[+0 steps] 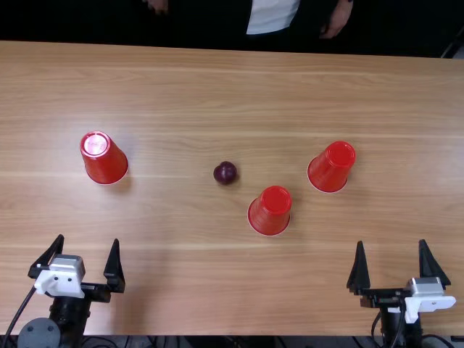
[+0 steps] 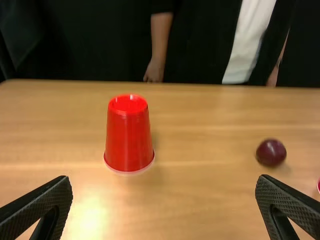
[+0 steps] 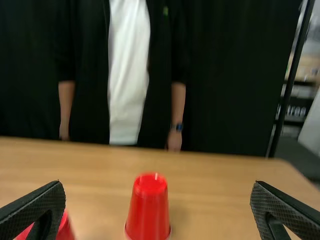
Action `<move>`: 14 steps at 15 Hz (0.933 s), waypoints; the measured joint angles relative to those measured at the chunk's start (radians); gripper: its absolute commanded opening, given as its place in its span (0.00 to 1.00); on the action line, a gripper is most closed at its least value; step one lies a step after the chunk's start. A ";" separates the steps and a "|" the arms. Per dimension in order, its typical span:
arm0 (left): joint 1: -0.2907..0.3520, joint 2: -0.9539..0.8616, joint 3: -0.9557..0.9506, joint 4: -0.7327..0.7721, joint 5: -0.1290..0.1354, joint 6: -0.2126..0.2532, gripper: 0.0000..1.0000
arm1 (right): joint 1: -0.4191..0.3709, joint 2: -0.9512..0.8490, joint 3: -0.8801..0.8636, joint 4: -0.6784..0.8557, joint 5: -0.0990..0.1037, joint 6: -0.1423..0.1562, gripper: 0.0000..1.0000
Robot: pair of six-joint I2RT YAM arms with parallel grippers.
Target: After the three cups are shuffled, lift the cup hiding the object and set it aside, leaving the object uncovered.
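Widely spread and empty, the two flat black fingers of the left gripper [image 1: 86,241] stood above the near edge of the light brown wooden table [image 1: 217,87], touching nothing. At the same edge, well to the right, the right gripper [image 1: 391,244] was parted just as far and likewise gripped nothing. Both were well short of the cups.

Three red plastic cups stood mouth down on the table. The left cup [image 1: 101,158] stood alone, directly ahead of the left gripper. The middle cup [image 1: 270,210] stood nearest the robot, right of centre. The right cup [image 1: 333,167] stood just beyond it and farther right, near it but apart.

One small dark purple ball [image 1: 225,172] lay uncovered on the bare wood between the left cup and the middle cup. It was much closer to the middle cup but touched neither, and it was well away from both grippers.
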 measured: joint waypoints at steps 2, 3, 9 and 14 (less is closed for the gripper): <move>0.000 0.000 -0.075 0.140 -0.001 0.000 1.00 | 0.000 0.000 -0.099 0.159 0.000 0.000 1.00; 0.000 0.000 -0.108 0.183 -0.008 0.000 1.00 | 0.000 0.000 -0.135 0.198 0.000 0.001 1.00; 0.000 0.000 -0.200 0.222 -0.056 -0.002 1.00 | 0.000 0.000 -0.299 0.225 0.000 0.021 1.00; 0.000 0.000 -0.200 0.221 -0.060 -0.002 1.00 | 0.000 0.000 -0.314 0.229 0.000 0.100 1.00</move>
